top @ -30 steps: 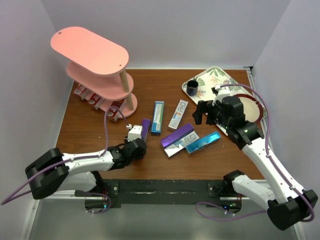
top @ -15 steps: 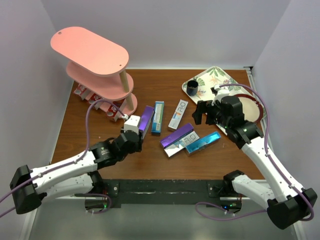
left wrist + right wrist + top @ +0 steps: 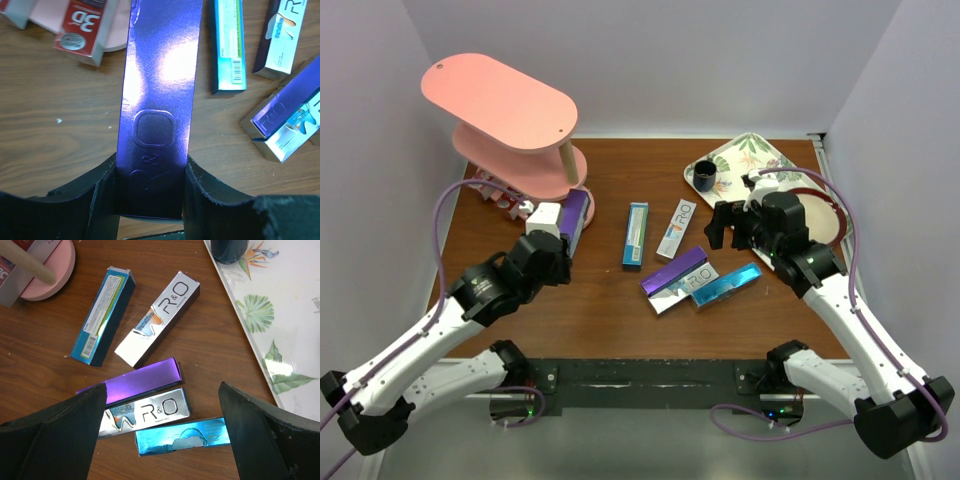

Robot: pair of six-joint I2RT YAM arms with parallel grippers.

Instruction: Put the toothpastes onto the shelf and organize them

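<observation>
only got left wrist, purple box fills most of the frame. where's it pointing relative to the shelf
Observer: The purple carton in the left end effector points at the shelf's middle tier, with its far end close to the wooden post.
Operator: anything on the top tier
Observer: Nothing on the top board. The red cartons sit on the bottom tier only.
Operator: where's the right arm
Observer: The right end effector hovers open over the loose cartons, beside the leaf-patterned tray.
</observation>
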